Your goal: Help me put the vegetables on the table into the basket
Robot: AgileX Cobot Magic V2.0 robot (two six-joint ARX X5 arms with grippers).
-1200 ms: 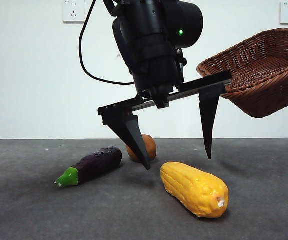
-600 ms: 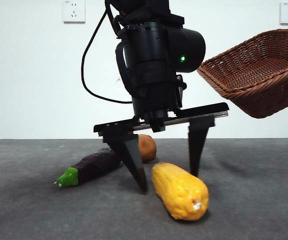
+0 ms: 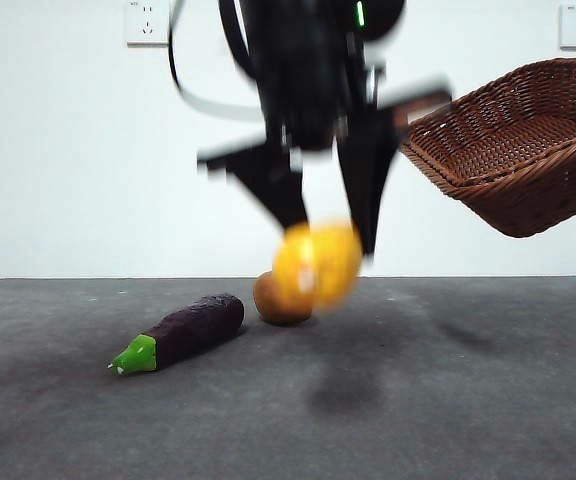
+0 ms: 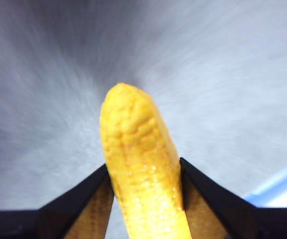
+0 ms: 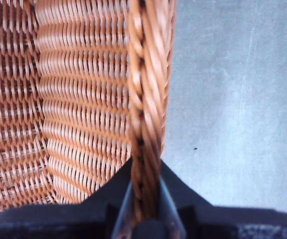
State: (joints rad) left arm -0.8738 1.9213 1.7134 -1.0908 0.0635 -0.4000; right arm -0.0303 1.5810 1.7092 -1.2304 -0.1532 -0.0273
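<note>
1 corn cob — glossy yellow, bumpy | clamped in left tool

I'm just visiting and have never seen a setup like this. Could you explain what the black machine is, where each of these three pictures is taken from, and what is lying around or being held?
It is a robot with two arms at a table, each ending in a gripper with two black jaws. One picture comes from a low camera looking level across the table; the other two come from cameras on the wrists, looking out past each gripper's own jaws.

The left gripper is shut on a yellow toy corn cob; in the front view the corn shows as a blur in the air, above the table. The right gripper pinches the rim of a brown wicker basket, holding it tilted above the table.

On the table lie a purple eggplant and, behind it, a round potato.
</note>
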